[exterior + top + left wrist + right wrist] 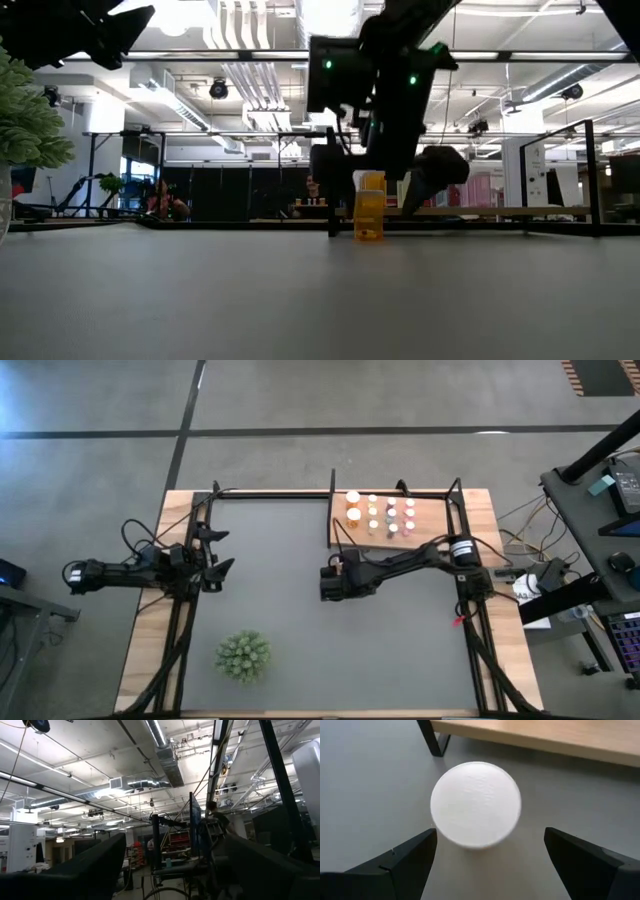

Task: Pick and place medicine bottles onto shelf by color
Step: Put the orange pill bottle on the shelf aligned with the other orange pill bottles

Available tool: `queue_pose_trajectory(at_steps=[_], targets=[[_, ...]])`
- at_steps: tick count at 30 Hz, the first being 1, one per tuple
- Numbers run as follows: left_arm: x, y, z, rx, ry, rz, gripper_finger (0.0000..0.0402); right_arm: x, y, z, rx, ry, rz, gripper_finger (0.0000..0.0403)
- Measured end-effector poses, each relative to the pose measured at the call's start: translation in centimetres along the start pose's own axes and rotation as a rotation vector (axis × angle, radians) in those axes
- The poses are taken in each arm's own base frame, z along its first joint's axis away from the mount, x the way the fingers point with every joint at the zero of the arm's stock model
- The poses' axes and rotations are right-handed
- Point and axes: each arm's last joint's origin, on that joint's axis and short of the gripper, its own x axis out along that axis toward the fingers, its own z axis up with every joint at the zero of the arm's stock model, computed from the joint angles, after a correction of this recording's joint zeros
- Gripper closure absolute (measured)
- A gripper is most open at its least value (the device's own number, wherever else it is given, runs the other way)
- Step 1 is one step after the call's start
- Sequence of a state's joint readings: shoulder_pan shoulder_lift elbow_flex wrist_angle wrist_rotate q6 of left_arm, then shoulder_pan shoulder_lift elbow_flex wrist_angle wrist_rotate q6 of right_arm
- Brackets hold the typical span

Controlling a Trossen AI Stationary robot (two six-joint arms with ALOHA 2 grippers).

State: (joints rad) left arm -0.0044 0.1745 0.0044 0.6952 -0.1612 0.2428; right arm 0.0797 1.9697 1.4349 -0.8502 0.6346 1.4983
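Right gripper [487,857], fingers spread, hovers over a white-capped orange medicine bottle [476,804] at the light-wood shelf's [430,525] seven o'clock corner.

The high view looked straight down; the low looked level across the mat [300,300]; both showed the shelf [432,530].

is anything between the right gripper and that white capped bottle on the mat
Nothing visible does. The right gripper hangs open directly above the bottle, which stands upright on the grey mat in front of the shelf. Its white cap shows unobstructed between the two fingers, with only bare mat around it.
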Motion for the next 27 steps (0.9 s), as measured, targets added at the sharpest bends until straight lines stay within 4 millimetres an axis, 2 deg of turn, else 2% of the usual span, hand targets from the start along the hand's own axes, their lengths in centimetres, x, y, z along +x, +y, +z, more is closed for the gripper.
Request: queue_pose_trajectory(at_steps=[5, 10, 23, 27], targets=[[0.0, 0.0, 0.0, 0.0, 0.0, 0.0, 0.0079, 1.5, 0.4, -0.7, -0.014, -0.096, -0.02, 0.0047], [0.0, 0.0, 0.0, 0.0, 0.0, 0.0, 0.0079, 2.3, 0.6, -1.2, -0.001, -0.137, -0.024, 0.0071], [0.0, 0.0, 0.0, 0.0, 0.0, 0.0, 0.0079, 2.8, 0.8, -1.5, 0.031, -0.151, -0.017, 0.0203], [0.0, 0.0, 0.0, 0.0, 0.0, 0.0, 0.0079, 2.8, 0.9, -1.5, 0.035, -0.153, -0.012, 0.0229]])
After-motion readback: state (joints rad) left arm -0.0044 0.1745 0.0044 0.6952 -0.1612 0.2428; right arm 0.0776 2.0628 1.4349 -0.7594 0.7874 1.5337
